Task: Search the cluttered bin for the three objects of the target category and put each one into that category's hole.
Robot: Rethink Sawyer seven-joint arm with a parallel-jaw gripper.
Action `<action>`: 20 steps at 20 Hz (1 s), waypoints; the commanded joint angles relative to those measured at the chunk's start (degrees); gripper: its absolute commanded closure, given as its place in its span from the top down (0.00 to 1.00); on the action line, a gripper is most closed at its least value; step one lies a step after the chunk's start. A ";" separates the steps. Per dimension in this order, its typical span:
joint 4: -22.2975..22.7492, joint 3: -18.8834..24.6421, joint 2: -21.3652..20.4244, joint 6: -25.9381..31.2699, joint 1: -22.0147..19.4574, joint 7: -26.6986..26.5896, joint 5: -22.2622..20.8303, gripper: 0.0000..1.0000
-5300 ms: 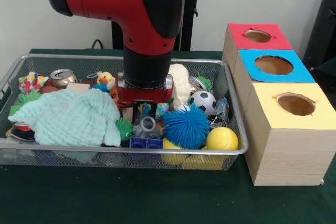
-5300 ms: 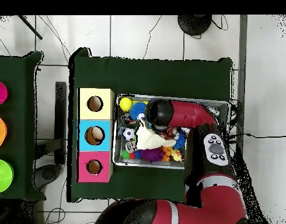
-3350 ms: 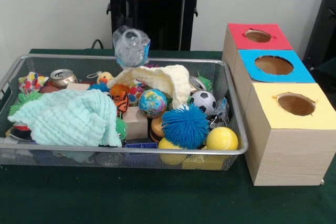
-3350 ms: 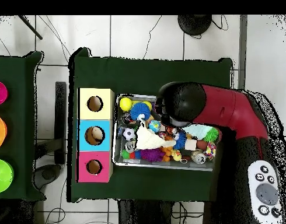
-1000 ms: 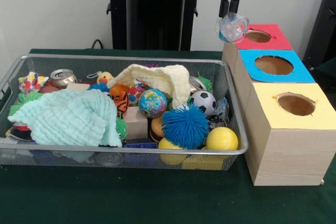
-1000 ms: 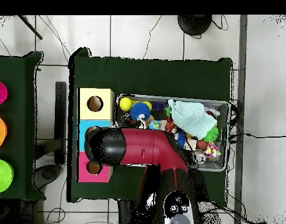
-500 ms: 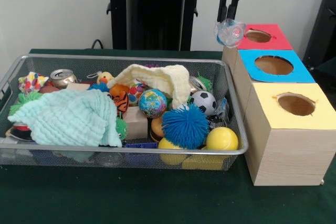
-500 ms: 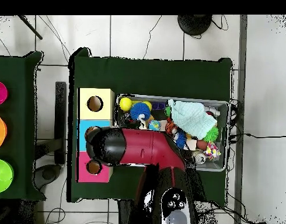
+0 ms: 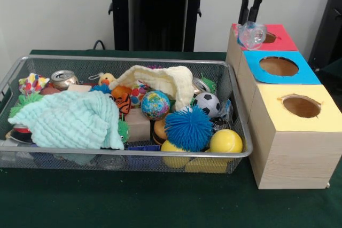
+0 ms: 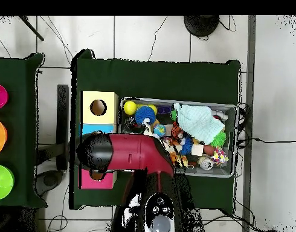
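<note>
The gripper [image 9: 251, 17] hung from the top of the front view, its two dark fingers closed on a crumpled clear plastic item [image 9: 251, 34] with a faint blue tint. The piece dangled below the fingertips — roughly round, so no clear long axis could be made out, nor which way it pointed. It sat over the edge of the red-surround hole [image 9: 265, 37], at the far end of the wooden box row, just short of the blue-surround hole [image 9: 278, 66] next along; the yellow-surround hole [image 9: 301, 105] lay nearest the camera.

From overhead, the red arm [image 10: 129, 153] reached across from the picture's bottom and covered most of the blue and red box tops, hiding the gripper itself.

The wire-mesh bin [image 9: 128, 59] stood just beside the boxes, packed full: a mint green cloth [image 9: 69, 120] on one side, a cream cloth [image 9: 160, 78] draped at the back, a blue spiky ball [image 9: 188, 128], a yellow ball [image 9: 226, 141], a small soccer ball [image 9: 206, 103], a globe ball [image 9: 155, 104] and a metal can [image 9: 64, 78].

All of it rested on a bench [image 9: 133, 201] under dark green cloth — pale wall behind, tiled floor around it overhead.
</note>
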 commanded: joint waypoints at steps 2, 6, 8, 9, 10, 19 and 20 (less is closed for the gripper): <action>-4.72 -1.21 2.49 2.14 1.64 17.51 3.14 0.00; -5.65 -1.39 3.55 1.87 2.29 17.98 3.38 0.00; -6.01 -1.43 4.40 1.14 2.48 18.10 3.42 0.00; -5.96 -1.40 4.75 0.63 2.47 18.06 3.49 0.00; -6.15 -1.31 5.81 -0.48 2.44 18.11 3.57 0.00; -5.18 -3.81 6.08 -2.85 4.17 19.38 3.84 0.00; -5.01 -4.00 5.92 -2.81 4.36 19.42 3.95 0.00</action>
